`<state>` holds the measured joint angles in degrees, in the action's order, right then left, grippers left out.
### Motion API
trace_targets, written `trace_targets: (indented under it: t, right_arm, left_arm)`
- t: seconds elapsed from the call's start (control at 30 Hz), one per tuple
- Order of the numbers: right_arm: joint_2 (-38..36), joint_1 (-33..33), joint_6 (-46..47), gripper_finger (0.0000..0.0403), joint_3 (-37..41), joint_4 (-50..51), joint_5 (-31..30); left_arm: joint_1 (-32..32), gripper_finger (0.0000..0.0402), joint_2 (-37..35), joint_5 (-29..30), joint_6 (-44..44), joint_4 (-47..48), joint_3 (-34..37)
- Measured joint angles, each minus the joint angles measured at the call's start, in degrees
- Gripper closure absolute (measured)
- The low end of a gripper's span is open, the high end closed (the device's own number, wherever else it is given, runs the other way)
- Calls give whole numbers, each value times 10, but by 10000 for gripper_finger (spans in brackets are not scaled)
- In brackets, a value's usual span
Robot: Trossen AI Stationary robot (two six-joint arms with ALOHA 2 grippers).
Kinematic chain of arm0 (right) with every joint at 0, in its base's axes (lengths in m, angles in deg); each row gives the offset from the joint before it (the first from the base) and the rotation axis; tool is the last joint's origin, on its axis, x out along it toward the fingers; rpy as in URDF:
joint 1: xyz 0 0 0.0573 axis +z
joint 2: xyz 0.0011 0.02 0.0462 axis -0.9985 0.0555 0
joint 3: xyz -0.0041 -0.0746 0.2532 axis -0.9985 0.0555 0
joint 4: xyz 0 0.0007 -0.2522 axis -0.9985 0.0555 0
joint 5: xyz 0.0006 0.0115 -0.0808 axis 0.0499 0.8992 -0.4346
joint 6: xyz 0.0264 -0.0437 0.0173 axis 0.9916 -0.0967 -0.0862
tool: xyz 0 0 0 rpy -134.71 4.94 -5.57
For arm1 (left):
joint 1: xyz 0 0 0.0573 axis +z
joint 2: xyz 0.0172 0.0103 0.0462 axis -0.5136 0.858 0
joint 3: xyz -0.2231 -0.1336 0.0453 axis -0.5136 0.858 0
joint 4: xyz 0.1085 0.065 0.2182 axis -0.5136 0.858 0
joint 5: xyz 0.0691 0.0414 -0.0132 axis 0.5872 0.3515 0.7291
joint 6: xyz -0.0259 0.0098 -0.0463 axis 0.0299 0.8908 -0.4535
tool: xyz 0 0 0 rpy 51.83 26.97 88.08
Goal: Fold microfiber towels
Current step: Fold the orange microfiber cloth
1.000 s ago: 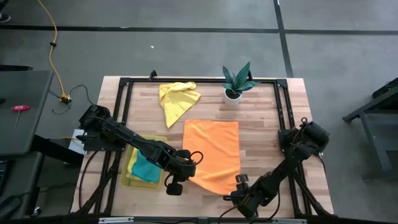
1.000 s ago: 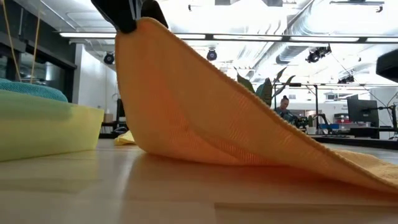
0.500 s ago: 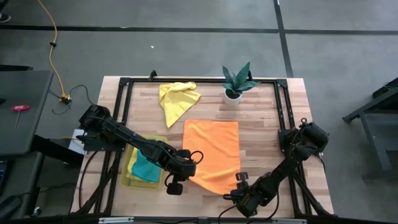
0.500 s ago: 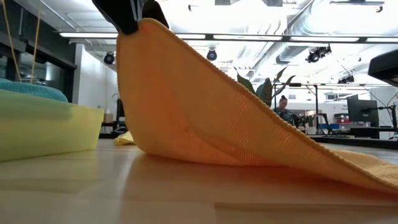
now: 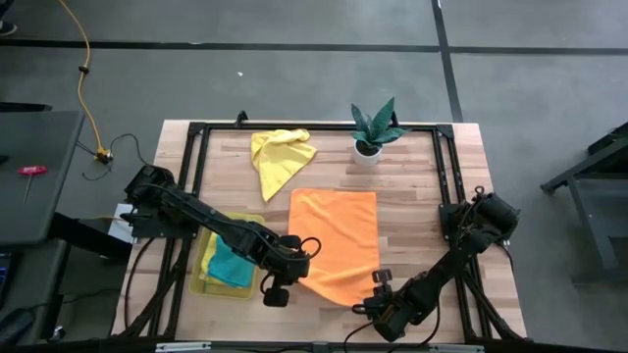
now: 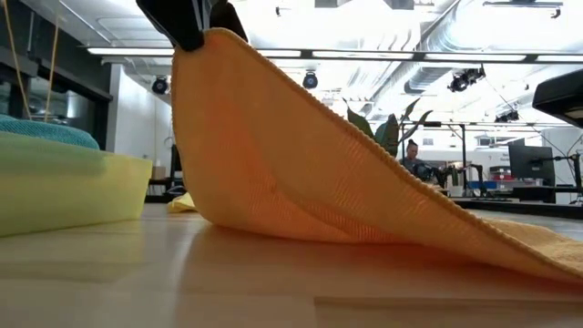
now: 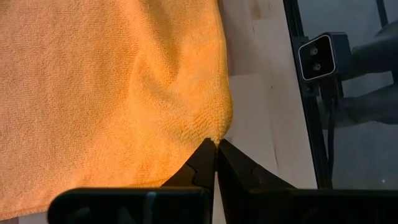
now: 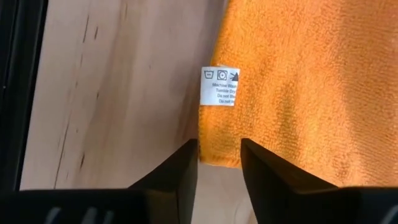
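The orange towel (image 5: 334, 235) lies spread on the table's middle, its near left corner raised. My left gripper (image 7: 216, 146) is shut on that corner, high at the top of the low view (image 6: 193, 25); from there the cloth (image 6: 301, 164) slopes down to the tabletop. My right gripper (image 8: 219, 149) is open and points down at the near right corner, one finger on each side of the cloth's edge (image 8: 221, 160), just below a white care label (image 8: 220, 86). A yellow towel (image 5: 280, 157) lies crumpled at the far side. A teal towel (image 5: 233, 265) rests in the yellow tray (image 5: 208, 257). My left gripper pinches the tip of the orange towel's near left corner (image 7: 214, 135) between its two fingers, coming from above at a slant. The corner is lifted clear of the table. The cloth hangs from it in a slack slope, and the rest lies on the wood.
A small potted plant (image 5: 373, 132) stands at the far side, right of the yellow towel. A black frame (image 5: 444, 176) runs along the table's edges. Bare wood (image 5: 412, 226) lies to the right of the orange towel.
My right gripper has tipped a little over the towel's near right corner, and a dark part of it has come farther into the low view from the right. The left gripper and the raised corner have kept still.
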<state>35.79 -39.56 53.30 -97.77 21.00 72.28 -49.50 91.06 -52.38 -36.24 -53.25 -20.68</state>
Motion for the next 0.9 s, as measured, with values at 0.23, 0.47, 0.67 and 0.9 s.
trace_targets:
  t: [0.23, 0.47, 0.67, 0.9]
  right_arm:
    - [0, 0, 0, 316, 0, 3, -13]
    - [0, 0, 0, 318, 0, 5, -17]
    - [0, 0, 0, 318, 0, 4, -17]
    - [0, 0, 0, 319, 0, 0, -9]
  left_arm:
    - [0, 401, 0, 0, 0, 0, 0]
    - [0, 401, 0, 0, 0, 0, 0]
    - [0, 401, 0, 0, -8, -2, 0]
    - [0, 401, 0, 0, -9, -4, 0]
